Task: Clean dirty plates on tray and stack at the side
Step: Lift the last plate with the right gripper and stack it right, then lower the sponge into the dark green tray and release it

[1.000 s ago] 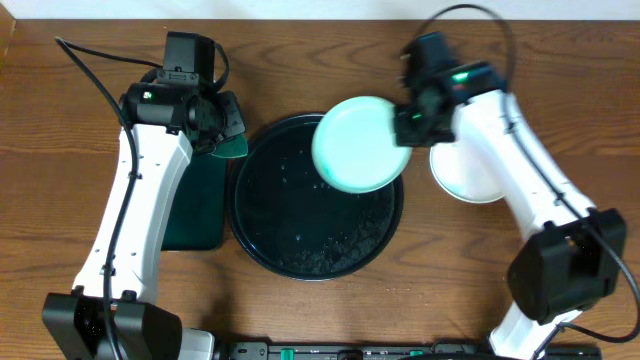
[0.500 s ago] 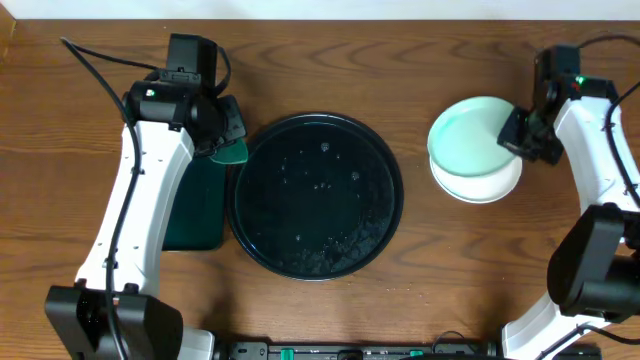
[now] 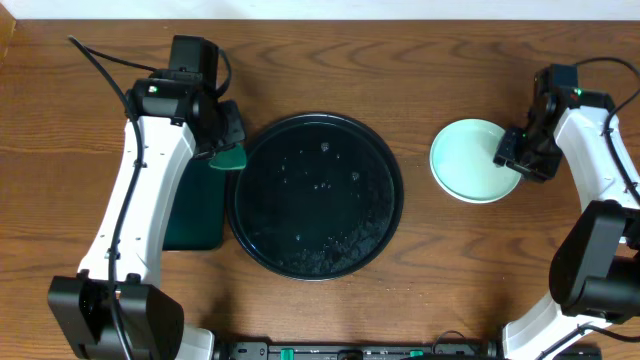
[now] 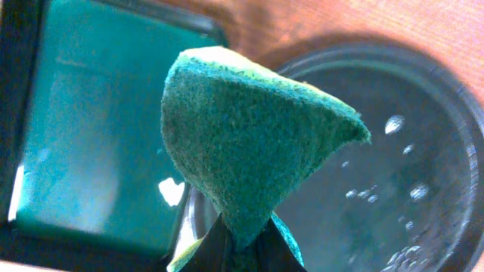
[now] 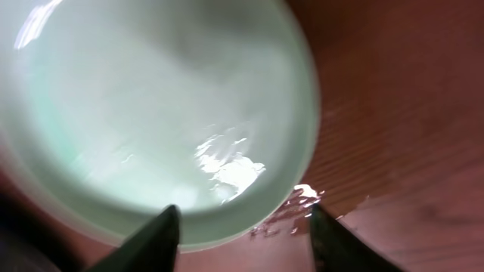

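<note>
The plates (image 3: 465, 160) lie stacked on the wood to the right of the round black tray (image 3: 318, 200), which is wet and holds no plate. In the right wrist view the top plate (image 5: 151, 113) looks clean and glossy. My right gripper (image 3: 508, 158) sits at the stack's right edge, open, its fingers (image 5: 155, 238) wide apart with the plate rim lying loose below them (image 5: 242, 242). Over the tray's upper left rim, my left gripper (image 3: 226, 152) is shut on a folded green sponge (image 4: 249, 136), pinched at its lower tip (image 4: 243, 253).
A rectangular black tray (image 3: 195, 205) lies left of the round one, under the left arm; it shows as a teal-lit well (image 4: 91, 128) in the left wrist view. Water droplets (image 5: 302, 200) glisten on the wood beside the stack. Cables trail from both arms.
My right arm carried a plate from above the round tray to the stack at the right, set it down level and opened its jaws. The left arm and sponge barely moved.
</note>
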`<state>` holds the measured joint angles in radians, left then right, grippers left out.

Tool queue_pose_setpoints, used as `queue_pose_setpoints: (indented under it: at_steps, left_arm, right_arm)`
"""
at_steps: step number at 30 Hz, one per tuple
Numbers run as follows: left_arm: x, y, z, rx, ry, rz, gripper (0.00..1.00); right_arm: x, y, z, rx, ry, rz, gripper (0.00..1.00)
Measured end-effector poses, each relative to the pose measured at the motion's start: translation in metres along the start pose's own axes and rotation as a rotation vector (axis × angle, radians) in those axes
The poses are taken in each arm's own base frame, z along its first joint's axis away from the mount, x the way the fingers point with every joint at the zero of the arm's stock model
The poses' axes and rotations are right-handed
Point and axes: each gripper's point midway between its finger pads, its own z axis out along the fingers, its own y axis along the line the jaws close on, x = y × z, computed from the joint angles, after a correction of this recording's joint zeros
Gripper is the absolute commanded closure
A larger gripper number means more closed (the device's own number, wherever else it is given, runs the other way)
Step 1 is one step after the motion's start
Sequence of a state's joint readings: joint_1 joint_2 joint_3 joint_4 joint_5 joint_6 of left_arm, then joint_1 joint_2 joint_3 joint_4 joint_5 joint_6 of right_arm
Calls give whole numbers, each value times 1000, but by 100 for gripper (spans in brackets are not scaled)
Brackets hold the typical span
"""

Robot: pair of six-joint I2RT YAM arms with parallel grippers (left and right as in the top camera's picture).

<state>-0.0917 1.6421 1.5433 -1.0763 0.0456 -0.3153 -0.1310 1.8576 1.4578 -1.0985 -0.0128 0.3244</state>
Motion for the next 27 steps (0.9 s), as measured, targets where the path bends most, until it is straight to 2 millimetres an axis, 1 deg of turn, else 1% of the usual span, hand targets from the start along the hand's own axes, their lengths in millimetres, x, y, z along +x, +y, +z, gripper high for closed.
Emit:
queue_pose_setpoints:
  at_steps: [1, 2, 3, 6, 8, 10, 11, 13, 15, 16, 17, 18, 20, 21, 22, 25, 27]
  left_arm:
    - [2, 6, 0, -10, 13, 12, 93]
    - [1, 11, 0, -17, 15, 18, 93]
    - [0, 16, 0, -26, 14, 26, 93]
    - [-9, 39, 0, -61, -2, 41, 93]
    - [-13, 51, 0, -78, -7, 38, 93]
    - [-15, 59, 2, -93, -3, 45, 93]
    - [-14, 65, 7, -102, 9, 60, 93]
    - [-8, 72, 21, -121, 56, 78, 93]
    - [0, 82, 40, -147, 116, 86, 93]
    - [10, 92, 59, -169, 182, 84, 92]
    - [18, 99, 73, -182, 231, 75, 90]
    - [23, 104, 81, -189, 264, 67, 83]
    - [32, 114, 100, -201, 329, 41, 41]
    - [34, 117, 107, -205, 345, 36, 29]
    - [33, 120, 113, -208, 352, 29, 29]
    - [33, 120, 113, -208, 349, 26, 29]
    - [36, 120, 110, -209, 360, 27, 28]
  right_arm:
    - [-3, 11, -9, -28, -11, -40, 18]
    - [-7, 22, -18, -49, -27, -72, 11]
    - [-12, 33, -27, -69, -52, -111, 8]
    - [-19, 73, -52, -130, -130, -233, 8]
    - [-17, 92, -58, -155, -153, -287, 8]
    - [-10, 107, -60, -170, -156, -333, 8]
    - [-6, 113, -60, -176, -154, -355, 8]
    - [-3, 119, -60, -179, -153, -380, 7]
    - [-3, 119, -60, -181, -153, -392, 8]
    - [-3, 119, -60, -180, -154, -397, 8]
    - [-3, 119, -60, -180, -155, -400, 8]
    - [-3, 119, -60, -180, -155, -402, 8]
    - [-3, 119, -60, -180, -156, -404, 8]
    - [-3, 119, -60, -179, -155, -410, 8]
    - [-2, 119, -60, -177, -152, -417, 8]
    - [0, 118, -59, -174, -147, -426, 9]
    - [-1, 118, -59, -174, -148, -433, 14]
